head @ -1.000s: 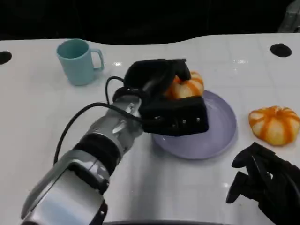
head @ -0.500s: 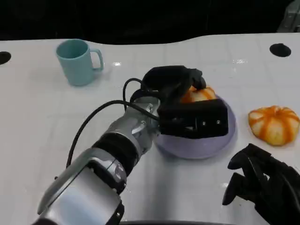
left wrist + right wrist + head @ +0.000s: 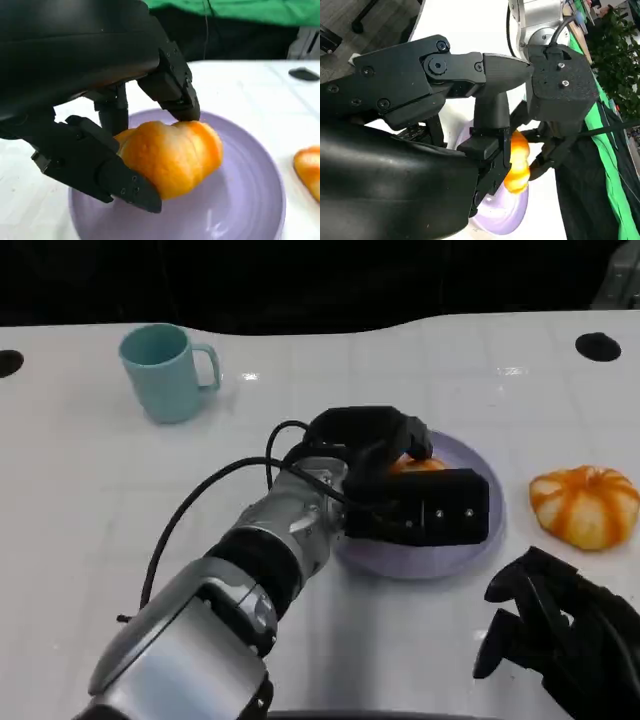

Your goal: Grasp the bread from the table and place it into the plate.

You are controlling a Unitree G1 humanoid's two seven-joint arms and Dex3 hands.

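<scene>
White table (image 3: pixel 90 490), wide, with a dark far edge. Silver left forearm (image 3: pixel 270 540) reaching from the near-left corner toward the middle. Purple plate (image 3: pixel 455 555) right of centre, nearer the right edge than the left. Teal mug (image 3: pixel 165 370) toward the far-left corner, handle turned to the right edge. Right hand (image 3: pixel 560 630) low at the near-right corner, fingers loosely curled and apart, nothing in them. Left hand (image 3: pixel 400 485) over the plate, fingers opening round the bread (image 3: pixel 170 155): one finger (image 3: pixel 172 85) still on top, another under its near side. Bread just above or touching the plate floor, cannot tell which; long axis roughly level, running along the plate. Second orange-striped bun (image 3: pixel 585 505) on bare table by the right edge, apart from the plate
</scene>
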